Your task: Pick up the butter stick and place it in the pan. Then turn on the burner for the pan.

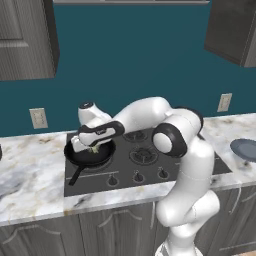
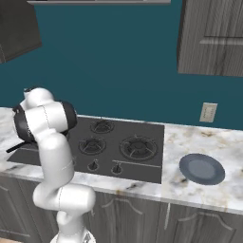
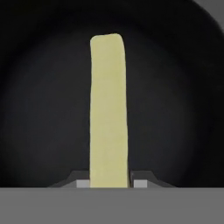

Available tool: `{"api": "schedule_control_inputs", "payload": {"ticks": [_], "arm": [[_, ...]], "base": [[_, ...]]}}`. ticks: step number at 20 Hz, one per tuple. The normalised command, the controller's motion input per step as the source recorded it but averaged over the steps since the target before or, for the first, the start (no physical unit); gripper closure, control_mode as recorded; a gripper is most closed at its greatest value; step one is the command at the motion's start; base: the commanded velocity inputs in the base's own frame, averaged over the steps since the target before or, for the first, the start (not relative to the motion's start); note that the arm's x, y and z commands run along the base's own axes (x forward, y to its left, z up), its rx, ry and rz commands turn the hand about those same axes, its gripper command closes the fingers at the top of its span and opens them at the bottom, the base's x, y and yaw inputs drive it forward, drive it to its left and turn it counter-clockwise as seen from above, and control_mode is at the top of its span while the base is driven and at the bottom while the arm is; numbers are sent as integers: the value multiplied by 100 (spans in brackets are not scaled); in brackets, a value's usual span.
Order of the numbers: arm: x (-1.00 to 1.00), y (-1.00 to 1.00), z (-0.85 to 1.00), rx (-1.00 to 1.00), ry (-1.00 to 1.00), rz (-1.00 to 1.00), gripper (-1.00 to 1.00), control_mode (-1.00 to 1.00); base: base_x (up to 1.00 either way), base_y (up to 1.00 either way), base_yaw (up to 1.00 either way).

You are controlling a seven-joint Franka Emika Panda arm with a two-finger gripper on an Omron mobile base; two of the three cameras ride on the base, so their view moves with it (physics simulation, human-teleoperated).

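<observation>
over the pan (image 3: 39, 109), end effector (image 3: 109, 183) pinches butter stick (image 3: 108, 109), apparently not touching.

A kitchen — a black stove (image 1: 145, 160) set in a marble counter (image 1: 30, 175), wood cabinets (image 1: 25, 40) above, teal wall (image 1: 135, 55) behind.

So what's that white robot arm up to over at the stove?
It's cooking, more or less. The arm's fingers are shut on a pale butter stick, holding it down inside the black frying pan on the stove's left side. The butter hasn't been let go yet. The burner knobs along the front are untouched.
</observation>
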Motion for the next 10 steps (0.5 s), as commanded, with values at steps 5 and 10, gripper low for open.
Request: {"api": "schedule_control_inputs", "payload": {"ticks": [5, 10], "arm": [[0, 0, -16, 0, 0, 0, -100, -100], [0, 0, 0, 0, 0, 0, -100, -100]], "base": [[0, 0, 0], [0, 0, 0]]}}
